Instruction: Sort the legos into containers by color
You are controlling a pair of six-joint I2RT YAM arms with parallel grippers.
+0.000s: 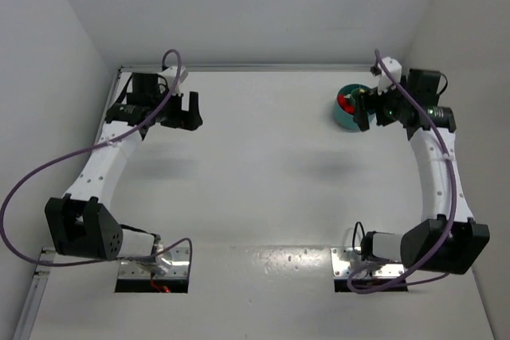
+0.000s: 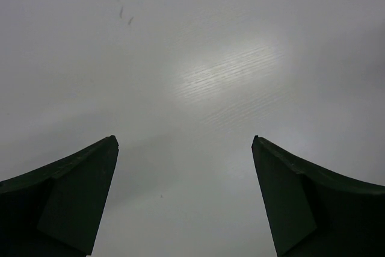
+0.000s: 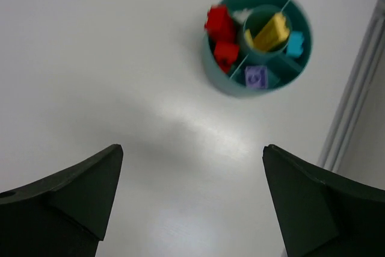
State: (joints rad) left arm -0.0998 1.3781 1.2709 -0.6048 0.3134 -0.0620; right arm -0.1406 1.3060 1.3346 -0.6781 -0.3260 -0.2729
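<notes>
The round teal tub (image 1: 344,117) stands at the far right of the table, partly hidden by my right gripper (image 1: 362,109). In the right wrist view the tub (image 3: 219,79) holds red legos (image 3: 221,37), a white lego (image 3: 242,15), yellow legos (image 3: 269,33), a light blue lego (image 3: 295,44) and a purple lego (image 3: 256,77) in separate compartments. My right gripper (image 3: 192,151) is open and empty above the table, short of the tub. My left gripper (image 1: 186,111) is open and empty at the far left, over bare table (image 2: 185,142).
White walls close in the table on the left, back and right. A metal rail (image 3: 352,94) runs along the table edge just right of the tub. Both arm bases sit at the near edge.
</notes>
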